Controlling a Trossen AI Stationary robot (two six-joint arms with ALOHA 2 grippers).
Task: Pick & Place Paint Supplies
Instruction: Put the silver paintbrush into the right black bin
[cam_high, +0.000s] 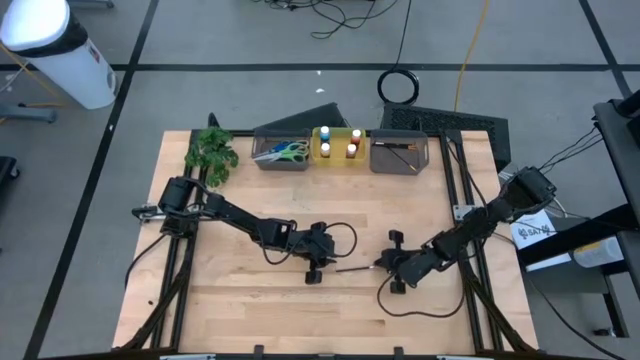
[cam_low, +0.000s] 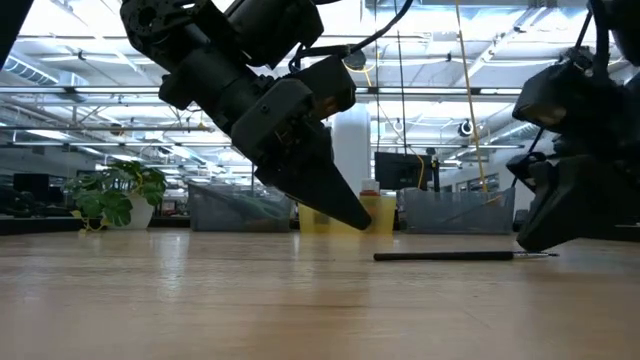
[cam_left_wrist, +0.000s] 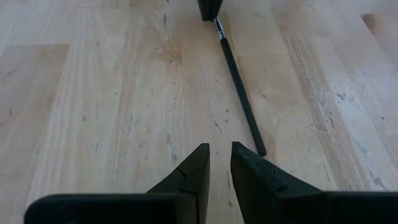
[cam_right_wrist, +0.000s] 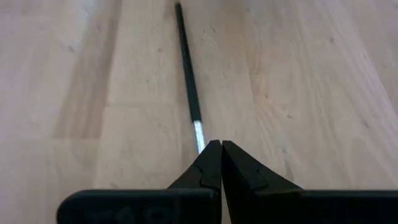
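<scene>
Right gripper (cam_right_wrist: 215, 149) is pinching shut on the paintbrush (cam_right_wrist: 187, 68) tip, brush lying flat on the table (cam_high: 250, 310) | left gripper (cam_left_wrist: 219, 152) is hovering slightly parted, empty, beside the handle end | I am fearing the end grip lets it pivot or slip.

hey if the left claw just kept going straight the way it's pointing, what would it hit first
Probably the paintbrush lying flat on the table; its near end sits just ahead of the left claw, slightly to one side, so it might narrowly slide past. Beyond it is the right claw.
</scene>
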